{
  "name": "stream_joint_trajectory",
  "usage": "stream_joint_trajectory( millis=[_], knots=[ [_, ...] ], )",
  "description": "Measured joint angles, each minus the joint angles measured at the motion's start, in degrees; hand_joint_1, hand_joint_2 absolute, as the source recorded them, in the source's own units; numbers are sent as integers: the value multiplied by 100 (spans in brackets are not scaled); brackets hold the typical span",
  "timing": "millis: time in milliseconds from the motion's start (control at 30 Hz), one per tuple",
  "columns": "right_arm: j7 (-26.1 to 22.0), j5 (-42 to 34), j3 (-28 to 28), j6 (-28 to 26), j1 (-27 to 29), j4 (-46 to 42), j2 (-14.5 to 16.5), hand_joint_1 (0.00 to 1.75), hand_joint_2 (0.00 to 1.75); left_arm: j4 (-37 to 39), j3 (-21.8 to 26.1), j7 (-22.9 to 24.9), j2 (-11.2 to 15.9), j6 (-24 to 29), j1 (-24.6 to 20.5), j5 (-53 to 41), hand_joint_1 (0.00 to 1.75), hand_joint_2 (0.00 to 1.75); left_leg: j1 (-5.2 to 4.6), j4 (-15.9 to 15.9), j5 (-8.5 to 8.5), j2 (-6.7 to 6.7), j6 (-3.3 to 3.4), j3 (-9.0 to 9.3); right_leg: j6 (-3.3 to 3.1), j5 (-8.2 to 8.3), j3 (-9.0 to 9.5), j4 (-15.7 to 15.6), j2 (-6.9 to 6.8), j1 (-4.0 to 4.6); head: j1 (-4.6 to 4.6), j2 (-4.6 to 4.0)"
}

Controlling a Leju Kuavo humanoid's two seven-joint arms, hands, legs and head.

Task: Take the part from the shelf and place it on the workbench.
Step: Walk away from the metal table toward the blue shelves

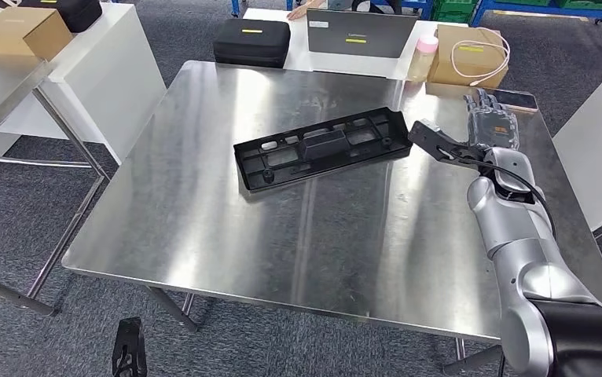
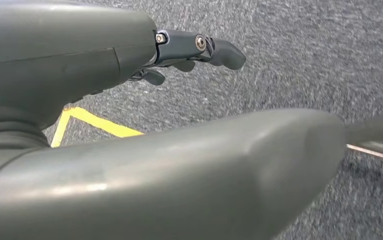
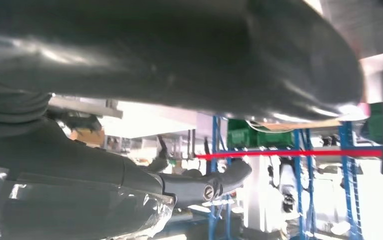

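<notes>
Right hand empty beside part on workbench

Right hand (image 1: 493,126) sits over the steel workbench (image 1: 203,228) just past the right end of the black part (image 1: 323,148), fingers stretched out forward and apart, holding nothing. Black wrist camera bracket (image 1: 439,141) sticks out between hand and part end, close to the part; contact cannot be told. Part lies flat on the workbench near its middle, long axis slightly tilted, nothing gripping it. Right wrist view: thick thumb and dark fingers (image 3: 219,182) extended, nothing between them, blue racking (image 3: 299,175) blurry behind.

Left hand (image 2: 129,125) hangs low over grey carpet (image 2: 304,50) with a yellow floor line (image 2: 94,122), dark fingers (image 2: 199,50) slightly curled, apart from the thumb, nothing held.

Beyond the part, past the far workbench edge: black case (image 1: 252,42), grey laptop (image 1: 359,33), cardboard box (image 1: 471,56) with a pink cable (image 1: 482,59) on it. Another cardboard box (image 1: 21,31) on a white table far left of the part
</notes>
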Motion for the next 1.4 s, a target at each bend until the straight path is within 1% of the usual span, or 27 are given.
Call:
stream_joint_trajectory(
  millis=[67, 133, 200, 233, 267, 333, 400, 467, 500, 567, 633, 667, 700, 733, 767, 800, 867, 933, 1000, 1033, 1100, 1167, 1200, 1233, 1267, 1333, 1400],
  knots=[
    [9, 6, 4, -5, -8, 2, -4, 0, 0, 0, 4, 5, -3, -1, -5, 1, 0, 0, 33, -104, 164, 17, 41, -63, -22, -253, -148, 275, -4, 22, 19, 0],
    [11, 8, 5, -9, -8, 9, -14, 0, 0, 0, 9, 8, -9, -2, 3, 1, 0, 0, 43, -126, 280, 20, 59, -184, -81, -725, -376, 963, -7, 4, 39, 0],
    [13, 9, 5, -12, 16, 22, -12, 0, 0, 0, 19, 11, -12, -3, 14, 2, 0, 0, 38, -121, 380, 19, 38, -324, -33, -968, -475, 1549, -7, -19, 46, -1],
    [16, 9, 5, -14, 27, 27, -12, 0, 0, 0, 25, 11, -12, -5, 15, 2, 0, 0, 39, -117, 432, 20, 24, -397, 28, -946, -403, 1601, -8, -31, 51, -1],
    [21, 9, 5, -17, 31, 29, -13, 0, 0, 0, 30, 8, -12, -9, 16, 1, 0, 0, 41, -114, 483, 21, 7, -463, 97, -847, -226, 1437, -9, -45, 51, -1],
    [37, 3, 5, -29, 28, 30, -20, 0, 0, 0, 42, -4, -12, -19, 17, -9, 0, 0, 36, -97, 576, 21, -44, -577, 186, -680, 354, 660, -16, -71, 54, 0],
    [45, -10, 4, -51, 42, 31, -41, 0, 0, 0, 52, -13, -13, -23, 17, -34, 0, 0, 20, -79, 670, 21, -108, -646, 143, -690, 761, 20, -14, -36, 39, 1],
    [44, -22, 1, -75, 76, 32, -71, 0, 0, 1, 55, -9, -15, -24, 24, -60, 0, 0, 7, -71, 756, 14, -158, -682, 58, -705, 785, -104, -7, -1, 22, 0],
    [42, -26, -2, -86, 90, 34, -83, 0, 0, 1, 55, -7, -15, -23, 27, -67, 0, 0, 14, -53, 749, 3, -184, -711, 16, -673, 751, -97, -11, -38, 24, -1],
    [33, -28, -4, -103, 107, 36, -94, 0, 0, 1, 56, 0, -13, -22, 30, -73, 0, 0, 40, 188, 459, -26, -252, -830, -124, -573, 659, -91, -20, -105, 10, -1],
    [28, -28, -5, -112, 111, 37, -97, 0, 0, 0, 57, 5, -12, -22, 29, -75, 0, 0, 82, 840, -106, -45, -323, -1028, -222, -456, 540, -88, -23, -114, -1, -1],
    [28, -28, -5, -115, 116, 37, -98, 0, 0, 0, 57, 8, -12, -22, 29, -75, 0, 0, 103, 1233, -328, -48, -351, -1118, -231, -400, 471, -84, -22, -109, -3, -1],
    [28, -28, -5, -116, 123, 37, -101, 0, 0, 1, 57, 12, -12, -22, 30, -75, 0, 0, 124, 1531, -435, -48, -371, -1159, -224, -348, 404, -80, -20, -105, -2, -1],
    [28, -28, -5, -117, 132, 37, -104, 0, 0, 1, 57, 16, -12, -23, 29, -75, 0, 0, 144, 1661, -421, -46, -385, -1113, -210, -295, 334, -73, -18, -104, -3, -1],
    [28, -28, -5, -118, 140, 37, -109, 0, 0, 1, 58, 20, -12, -23, 27, -75, 0, 0, 161, 1561, -309, -46, -389, -955, -189, -248, 268, -64, -16, -106, -3, -1],
    [28, -28, -5, -118, 144, 37, -114, 0, 0, 1, 58, 22, -12, -24, 22, -75, 0, 0, 175, 1277, -171, -46, -384, -705, -165, -207, 212, -53, -13, -109, -4, -1],
    [28, -28, -8, -121, 141, 36, -130, 0, 0, 0, 61, 22, -12, -24, 3, -75, 0, 0, 183, 486, -84, -68, -355, -134, -96, -132, 130, -35, -13, -104, -2, 0],
    [28, -28, -11, -126, 133, 34, -143, 0, 0, 0, 62, 27, -12, -22, -6, -75, 0, 0, 146, 66, -140, -97, -305, 123, -1, -48, 96, -46, -21, -96, 7, 1],
    [29, -27, -12, -129, 137, 35, -148, 0, 0, 1, 64, 36, -13, -19, -4, -75, 0, 0, 112, 8, -61, -96, -218, 100, 95, 31, 72, -72, -26, -86, 12, 0],
    [30, -27, -13, -131, 143, 36, -154, 0, 0, 1, 67, 40, -17, -17, -10, -75, 0, 0, 106, -16, 5, -84, -169, 60, 113, -11, 27, -36, -25, -84, 6, 0],
    [34, -26, -14, -134, 153, 38, -173, 0, 0, 1, 72, 45, -25, -10, -23, -75, 0, 0, 105, -61, 161, -59, -66, -66, 56, -365, -157, 333, -24, -76, 35, -1],
    [49, -21, -16, -135, 166, 38, -183, 0, 0, 0, 77, 49, -30, -5, -30, -75, 0, 0, 79, -56, 297, -48, -14, -246, -18, -859, -388, 1079, -21, -81, 67, 0],
    [62, -16, -16, -135, 177, 39, -186, 0, 0, 0, 79, 50, -32, -5, -30, -75, 0, 0, 67, -53, 368, -45, -10, -340, -8, -993, -450, 1427, -20, -78, 71, 0],
    [75, -12, -16, -135, 188, 40, -187, 0, 0, 0, 80, 50, -35, -4, -29, -75, 0, 0, 55, -50, 440, -43, -8, -436, 29, -1015, -443, 1642, -20, -74, 75, 0],
    [90, -7, -16, -135, 196, 40, -187, 0, 0, 0, 81, 51, -39, -3, -29, -75, 0, 0, 43, -48, 512, -42, -10, -528, 80, -937, -344, 1669, -20, -70, 80, -1],
    [128, 10, -16, -135, 199, 40, -187, 0, 0, 0, 82, 52, -45, -2, -32, -75, 0, 0, 22, -43, 654, -42, -26, -694, 142, -709, 129, 1182, -20, -60, 82, -1],
    [191, 44, -15, -135, 191, 36, -190, 0, 0, 0, 85, 56, -50, -1, -38, -75, 0, 0, -1, -42, 783, -45, -68, -800, 84, -746, 733, 332, -20, -9, 73, -1]
  ],
)
